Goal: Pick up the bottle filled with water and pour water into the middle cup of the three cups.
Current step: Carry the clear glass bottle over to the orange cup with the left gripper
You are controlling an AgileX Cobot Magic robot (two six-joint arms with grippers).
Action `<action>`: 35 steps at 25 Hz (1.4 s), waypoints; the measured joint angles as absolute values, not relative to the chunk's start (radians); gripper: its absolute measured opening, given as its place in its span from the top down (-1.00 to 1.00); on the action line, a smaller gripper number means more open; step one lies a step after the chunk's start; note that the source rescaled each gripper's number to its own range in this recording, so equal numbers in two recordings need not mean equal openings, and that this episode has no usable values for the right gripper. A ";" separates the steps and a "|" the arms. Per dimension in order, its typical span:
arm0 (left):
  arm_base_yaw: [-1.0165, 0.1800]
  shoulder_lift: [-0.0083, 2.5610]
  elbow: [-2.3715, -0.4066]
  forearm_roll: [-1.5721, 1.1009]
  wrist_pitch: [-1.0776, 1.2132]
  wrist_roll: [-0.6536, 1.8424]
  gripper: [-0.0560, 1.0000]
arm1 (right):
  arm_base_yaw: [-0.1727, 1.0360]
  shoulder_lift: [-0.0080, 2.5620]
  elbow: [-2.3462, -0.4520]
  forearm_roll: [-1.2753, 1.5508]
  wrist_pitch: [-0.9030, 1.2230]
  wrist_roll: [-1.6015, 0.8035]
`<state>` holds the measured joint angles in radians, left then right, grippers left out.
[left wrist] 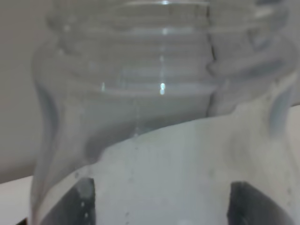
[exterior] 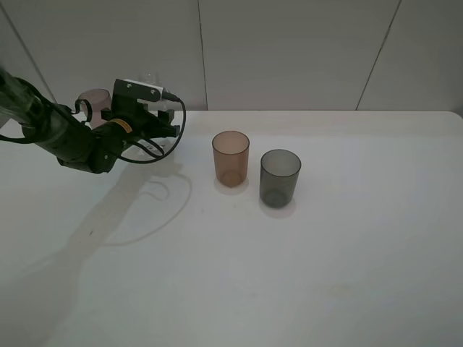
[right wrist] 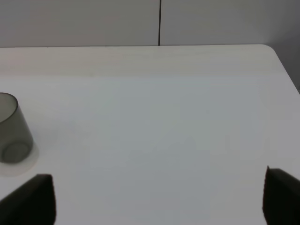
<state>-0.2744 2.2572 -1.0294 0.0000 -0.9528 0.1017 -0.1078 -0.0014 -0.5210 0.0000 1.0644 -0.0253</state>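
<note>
At about ten o'clock on the white table [exterior: 231,289], seen from the high camera, you have the mauve-brown cup [exterior: 92,100], partly hidden behind the left arm. Just to its three o'clock, the left gripper [exterior: 160,129] has reached the bottle [left wrist: 140,93]. This is the far-left part of the table, well apart from the other two cups. The bottle's clear body is hard to make out from above. In the left wrist view its threaded neck and rounded shoulders fill the frame, with the dark fingers [left wrist: 82,204] showing at either side low down. You cannot tell from these views whether the jaws are pressing on it.

Near the table's middle, the middle cup [exterior: 231,157] stands upright, amber. The dark grey cup [exterior: 280,177] is just beside it at four o'clock, not touching.

The right gripper [right wrist: 157,194] shows only in its own wrist view. Its jaws are spread wide above bare table, holding nothing.
</note>
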 joint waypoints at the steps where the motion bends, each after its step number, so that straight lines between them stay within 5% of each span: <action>1: -0.276 2.220 -1.010 0.000 -0.922 0.119 0.87 | -0.108 -0.001 -0.521 0.000 1.064 -0.025; 24: -0.441 1.862 -0.995 0.355 0.056 0.358 0.87 | -0.108 -0.001 -0.521 0.000 1.064 -0.025; 35: -0.536 1.859 -1.124 0.498 0.260 0.358 0.87 | -0.108 -0.001 -0.521 0.000 1.064 -0.025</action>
